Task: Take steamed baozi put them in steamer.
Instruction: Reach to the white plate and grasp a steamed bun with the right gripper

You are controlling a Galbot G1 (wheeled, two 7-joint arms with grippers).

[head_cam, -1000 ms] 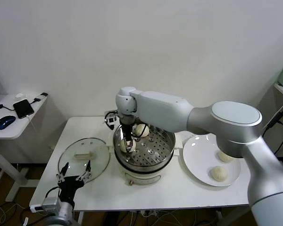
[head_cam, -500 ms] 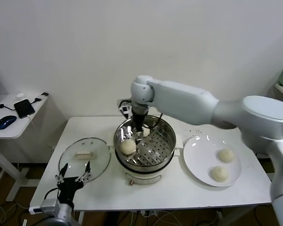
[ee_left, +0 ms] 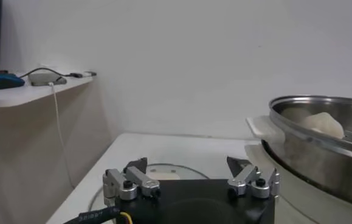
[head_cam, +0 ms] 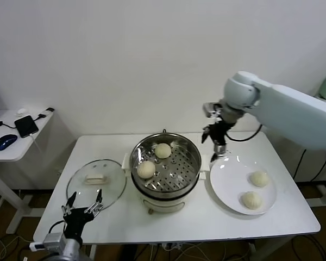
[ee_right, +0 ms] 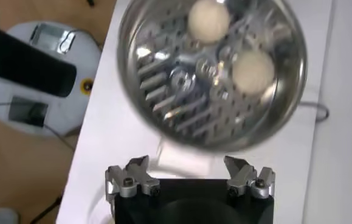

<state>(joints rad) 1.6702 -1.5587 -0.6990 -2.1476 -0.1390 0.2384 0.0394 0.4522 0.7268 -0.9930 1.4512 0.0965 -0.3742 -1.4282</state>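
Now that the right gripper (head_cam: 218, 142) has let go and swung away from the steamer (head_cam: 165, 187), its jaws stand spread and empty above the near edge of the white plate (head_cam: 228, 187); a second ago it was down inside the pot. Two buns (head_cam: 146, 169) now lie on the perforated tray, one toward the back, one toward the front left, apart from each other; two more wait on the plate, so the job looks half done, and the next pick is probably from the plate. The left gripper (head_cam: 83, 206) hangs idle, jaws spread, by the glass lid (head_cam: 95, 185) at the table's (head_cam: 206, 223) front left.
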